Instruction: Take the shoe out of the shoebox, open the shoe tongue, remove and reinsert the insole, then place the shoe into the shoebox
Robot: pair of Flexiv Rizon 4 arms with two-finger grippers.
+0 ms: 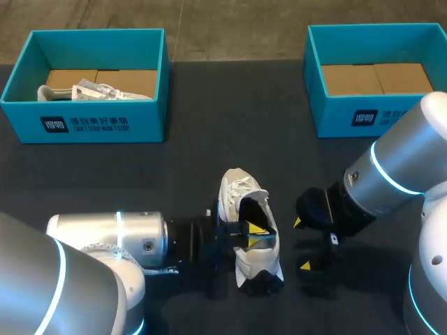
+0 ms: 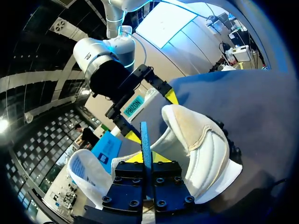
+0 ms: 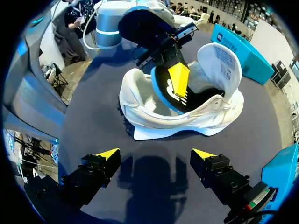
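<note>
On the dark bench (image 1: 195,139), out of its box and near the front edge, a white shoe (image 1: 236,192) is seen with its toe turned toward the far side. Its tongue (image 3: 219,60) is folded up and away from the opening. A black insole (image 3: 164,91) with a blue edge is partly raised out of the shoe and is clamped between the 2 fingers of the left end effector (image 2: 144,156). Just beside the shoe, on its other side, the right end effector (image 3: 155,154) is held released, its yellow tips spread and touching nothing. At the far edge, 2 teal shoeboxes are set well apart: a second pale shoe (image 1: 91,91) is held in the left shoebox (image 1: 84,125), and a cardboard floor is shown in the right shoebox (image 1: 363,118).
</note>
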